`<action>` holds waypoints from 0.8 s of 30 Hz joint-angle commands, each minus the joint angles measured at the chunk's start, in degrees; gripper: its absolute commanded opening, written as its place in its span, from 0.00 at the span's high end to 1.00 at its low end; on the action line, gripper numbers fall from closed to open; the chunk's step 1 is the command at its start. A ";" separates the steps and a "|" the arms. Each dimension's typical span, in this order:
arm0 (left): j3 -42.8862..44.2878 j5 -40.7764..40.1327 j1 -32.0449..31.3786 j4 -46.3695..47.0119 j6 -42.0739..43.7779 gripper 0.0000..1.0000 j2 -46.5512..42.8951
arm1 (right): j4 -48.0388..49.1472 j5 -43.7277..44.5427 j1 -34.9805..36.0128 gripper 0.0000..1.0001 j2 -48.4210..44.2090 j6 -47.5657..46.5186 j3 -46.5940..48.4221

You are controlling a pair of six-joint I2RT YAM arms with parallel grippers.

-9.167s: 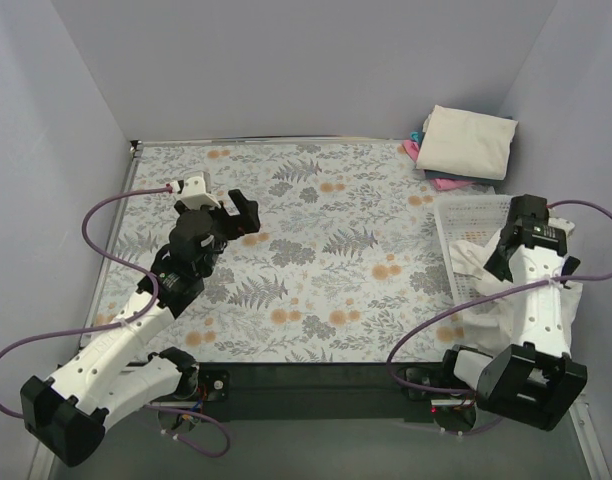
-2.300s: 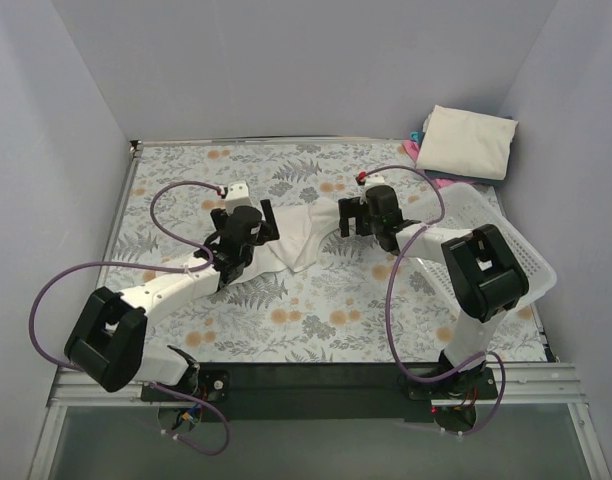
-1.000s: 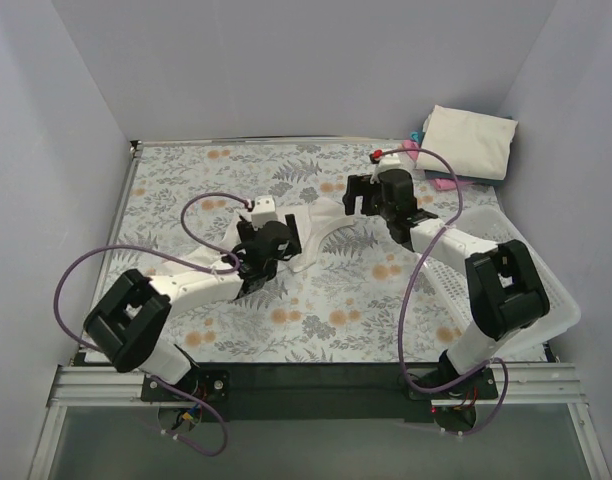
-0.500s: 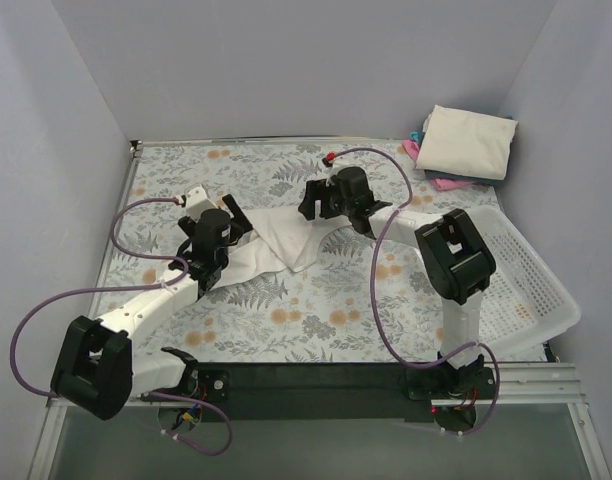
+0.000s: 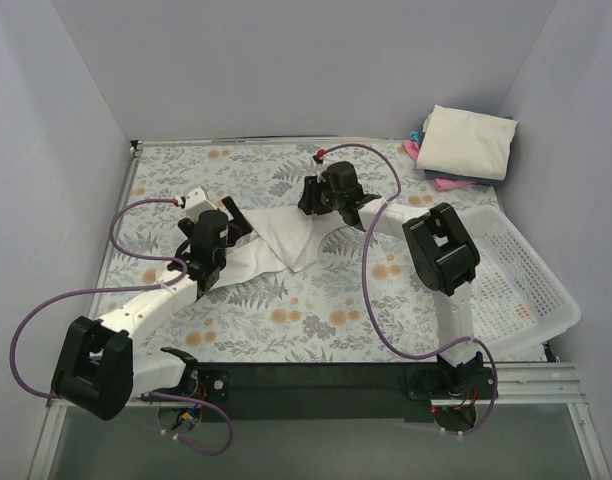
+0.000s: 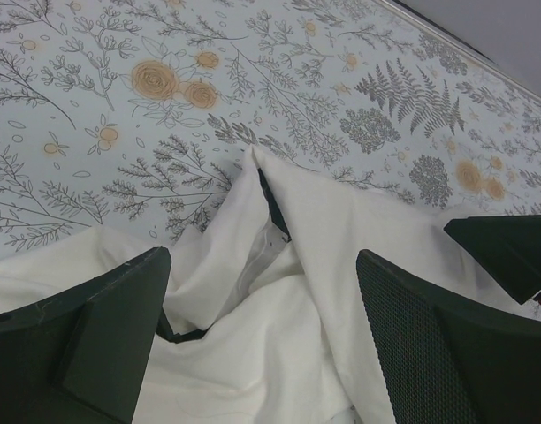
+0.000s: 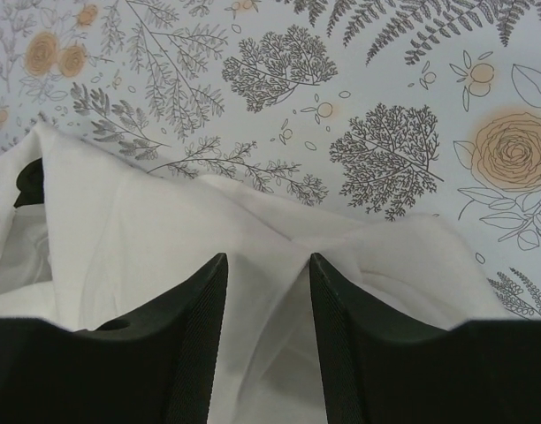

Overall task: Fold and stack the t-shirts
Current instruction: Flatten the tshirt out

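Pinching the white shirt at frame centre with right claw; hovering over it with left claw released.

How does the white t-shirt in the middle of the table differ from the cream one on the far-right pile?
The middle t-shirt is crumpled and unfolded; the cream shirt is folded into a neat rectangle. The middle t-shirt lies directly on the floral table; the cream shirt rests on other folded clothes, pink showing beneath. Both are pale cloth.
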 commanded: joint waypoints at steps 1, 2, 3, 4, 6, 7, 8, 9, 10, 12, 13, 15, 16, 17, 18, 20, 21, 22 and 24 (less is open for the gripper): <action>-0.24 0.34 0.41 -0.31 -0.30 0.20 -2.06 | -4.60 2.06 0.34 0.63 1.35 -1.14 4.69; -0.32 0.43 0.50 -0.39 -0.30 0.20 -2.24 | -6.17 2.41 0.43 0.64 1.61 -1.14 5.13; -0.50 0.60 0.50 -0.39 -0.30 0.20 -2.41 | -6.80 3.11 0.52 0.69 2.05 -1.32 5.66; -0.50 0.60 0.59 -0.48 -0.30 0.20 -2.76 | -7.33 3.20 0.69 0.75 2.23 -1.93 6.01; -0.59 0.69 0.59 -0.39 -0.21 0.20 -3.12 | -8.47 2.86 0.87 0.96 2.67 -2.46 7.42; -0.59 0.78 0.59 -0.39 -0.21 0.20 -3.38 | -8.65 2.51 0.87 0.99 2.67 -2.72 7.94; -0.50 0.78 0.68 -0.57 -0.12 0.20 -3.47 | -8.65 1.98 1.04 0.99 2.50 -2.99 8.65; -0.41 0.78 0.68 -0.57 -0.04 0.20 -3.47 | -8.65 0.84 1.13 0.99 1.71 -3.25 9.00; -0.33 0.78 0.76 -0.83 0.23 0.20 -3.56 | -8.56 0.31 1.31 0.99 1.01 -3.69 9.35; 0.29 0.34 1.03 -1.62 0.32 0.20 -3.64 | -8.48 -0.31 2.09 0.99 -2.23 -5.09 9.53; 0.38 0.25 1.29 -1.89 0.32 0.20 -4.34 | -8.48 -0.48 2.45 0.99 -3.73 -5.62 9.36; 0.64 0.16 1.99 -2.33 0.49 0.20 -5.22 | -7.86 -1.18 2.98 0.99 -8.98 -6.41 7.26; 0.55 0.16 2.26 -2.50 0.58 0.20 -6.27 | -7.43 -1.62 2.98 0.99 -11.02 -6.68 6.12; 0.64 0.16 2.78 -2.68 0.67 0.20 -6.80 | -6.12 -1.89 3.06 0.99 -13.13 -6.77 4.45; 0.73 0.34 3.05 -2.68 0.76 0.19 -7.24 | -5.41 -2.24 3.06 0.99 -17.41 -7.03 2.87; 0.82 0.78 3.57 -2.94 0.85 0.19 -8.04 | -4.09 -1.37 3.15 0.99 -21.48 -7.56 -2.58; 1.08 1.13 3.66 -3.12 0.93 0.19 -8.04 | -4.17 1.33 3.24 0.99 -24.11 -7.99 -3.90; 1.08 1.39 3.84 -3.12 0.93 0.19 -7.87 | -4.26 2.93 3.24 0.99 -24.66 -8.17 -6.00; 1.43 2.18 4.10 -3.21 0.85 0.19 -7.34 | -6.27 8.35 3.15 0.99 -23.88 -8.26 -6.46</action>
